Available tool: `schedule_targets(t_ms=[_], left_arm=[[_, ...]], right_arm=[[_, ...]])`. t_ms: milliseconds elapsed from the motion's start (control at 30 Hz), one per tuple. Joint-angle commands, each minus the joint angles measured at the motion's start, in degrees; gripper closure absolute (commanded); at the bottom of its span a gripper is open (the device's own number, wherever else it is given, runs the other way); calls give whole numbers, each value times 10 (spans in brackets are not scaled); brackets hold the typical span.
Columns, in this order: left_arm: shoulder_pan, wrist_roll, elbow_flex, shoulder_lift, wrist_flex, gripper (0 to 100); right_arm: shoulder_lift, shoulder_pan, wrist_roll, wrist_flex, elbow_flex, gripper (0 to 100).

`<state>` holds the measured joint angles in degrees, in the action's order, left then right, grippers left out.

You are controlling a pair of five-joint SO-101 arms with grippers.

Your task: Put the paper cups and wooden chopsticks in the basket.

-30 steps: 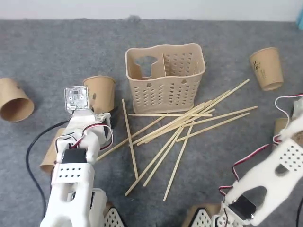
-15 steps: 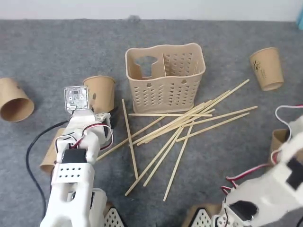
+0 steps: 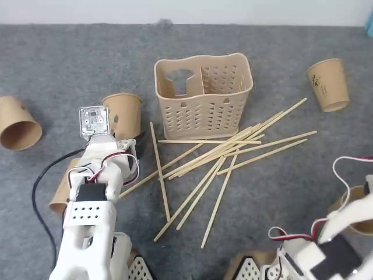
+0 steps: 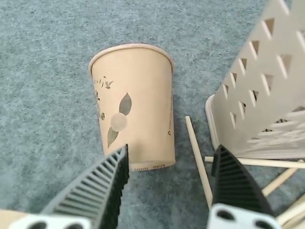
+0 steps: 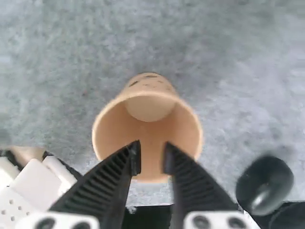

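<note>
The beige slotted basket (image 3: 204, 96) stands at the back centre. Wooden chopsticks (image 3: 224, 153) lie scattered in front of it. A paper cup (image 3: 123, 114) lies on its side left of the basket, and my left gripper (image 4: 171, 160) (image 3: 119, 147) hangs open just short of this cup (image 4: 133, 102). My right gripper (image 5: 150, 155) is slightly open over another paper cup (image 5: 147, 126), whose mouth faces the camera. At the table's right front this cup (image 3: 354, 205) shows partly behind the right arm. More cups lie at the far left (image 3: 17, 123), under the left arm (image 3: 60, 189) and at the back right (image 3: 329, 83).
Grey carpet covers the table. A black cable (image 3: 38, 186) loops beside the left arm's base. The basket's wall (image 4: 267, 109) and one chopstick (image 4: 198, 157) lie close beside the left gripper.
The right arm has drawn back toward the table's front edge, and the cup at the right has moved with it. The left arm has kept still.
</note>
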<state>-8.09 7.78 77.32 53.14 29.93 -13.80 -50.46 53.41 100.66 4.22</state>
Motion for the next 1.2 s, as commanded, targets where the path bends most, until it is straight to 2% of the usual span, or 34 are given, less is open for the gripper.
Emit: schedule_targets(t_ms=[0, 300, 500, 967, 1033, 1100, 1167], left_arm=[[-4, -3, 0, 16, -12, 728], [-4, -3, 1, 16, -13, 728], [-4, -4, 2, 16, -13, 728], [-4, -4, 2, 16, -14, 728], [-4, -4, 2, 16, -14, 728], [-4, -4, 2, 16, -14, 728], [-4, -4, 2, 16, -14, 728]], right_arm=[[-42, -22, 7, 6, -30, 826], [-31, -41, 7, -138, 90, 832], [39, -50, 4, -219, 118, 832], [225, -50, 3, -219, 115, 838], [233, -51, 3, -219, 115, 889], [234, -51, 3, -219, 113, 980], [231, -51, 3, -208, 100, 980]])
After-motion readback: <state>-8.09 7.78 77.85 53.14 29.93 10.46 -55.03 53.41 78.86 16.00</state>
